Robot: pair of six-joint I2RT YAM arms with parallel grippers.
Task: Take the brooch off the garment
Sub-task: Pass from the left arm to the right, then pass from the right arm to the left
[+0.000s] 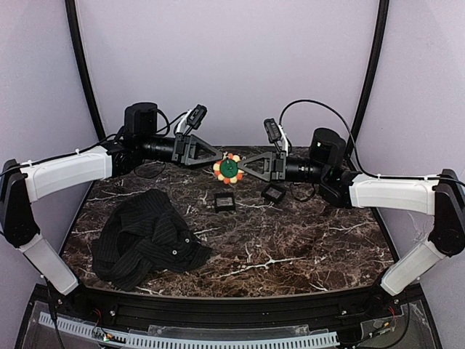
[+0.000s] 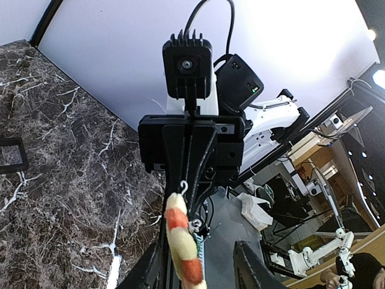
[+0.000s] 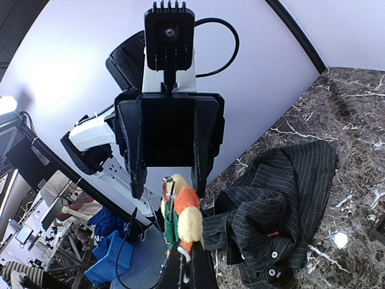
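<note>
The brooch (image 1: 228, 169), orange and cream petals around a green and red centre, hangs in the air between my two grippers, well above the table. My right gripper (image 1: 244, 169) is shut on the brooch's pin edge, as the right wrist view shows (image 3: 189, 268), with the brooch (image 3: 187, 211) standing up from the fingertips. My left gripper (image 1: 216, 155) faces it, open; in the left wrist view (image 2: 198, 272) the brooch (image 2: 182, 238) sits edge-on between the spread fingers, close to the left one. The black pinstriped garment (image 1: 145, 238) lies crumpled on the table at the front left, apart from the brooch; it also shows in the right wrist view (image 3: 283, 198).
Two small black square boxes (image 1: 224, 202) (image 1: 273, 193) lie on the marble table (image 1: 305, 247) below the grippers. One box edge shows in the left wrist view (image 2: 12, 158). White walls close the back and sides.
</note>
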